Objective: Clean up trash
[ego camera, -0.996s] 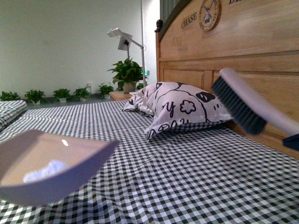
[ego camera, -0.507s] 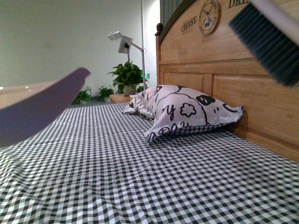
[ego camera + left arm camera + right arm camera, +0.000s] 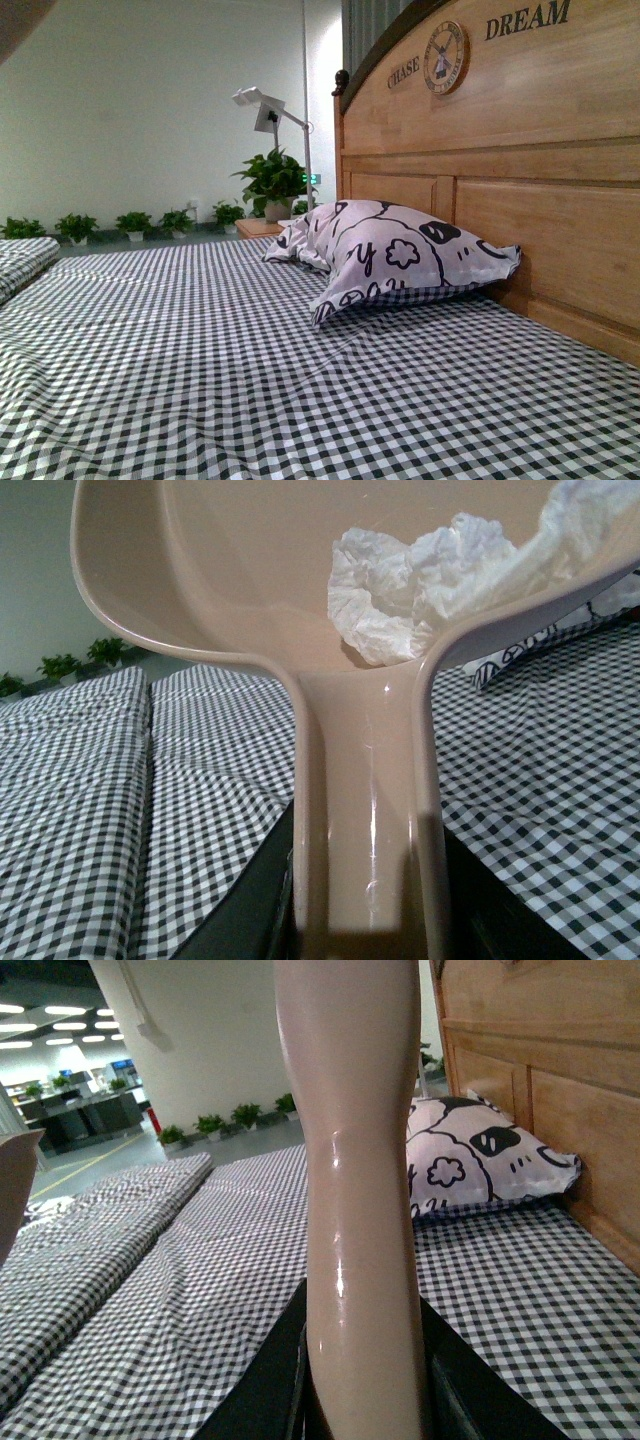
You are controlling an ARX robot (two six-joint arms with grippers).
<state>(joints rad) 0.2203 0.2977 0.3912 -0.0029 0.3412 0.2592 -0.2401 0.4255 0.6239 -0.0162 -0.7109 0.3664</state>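
The trash (image 3: pixel 420 585), a crumpled white tissue wad, lies inside the beige plastic dustpan (image 3: pixel 200 570) in the left wrist view. My left gripper (image 3: pixel 365 920) is shut on the dustpan's handle and holds it above the checked bed. My right gripper (image 3: pixel 365 1400) is shut on the beige handle of the brush (image 3: pixel 355 1160); its bristles are out of view. In the front view only a dark corner of the dustpan (image 3: pixel 20 20) shows at the top left; neither gripper shows there.
A white pillow with black doodles (image 3: pixel 390 250) lies against the wooden headboard (image 3: pixel 520 150) at the right. The black-and-white checked bed cover (image 3: pixel 250 380) spreads across the front. Potted plants (image 3: pixel 272 172) and a lamp stand behind the bed.
The dustpan has risen at the left and nearly left the front view. The brush has risen at the right and gone out of the front view.
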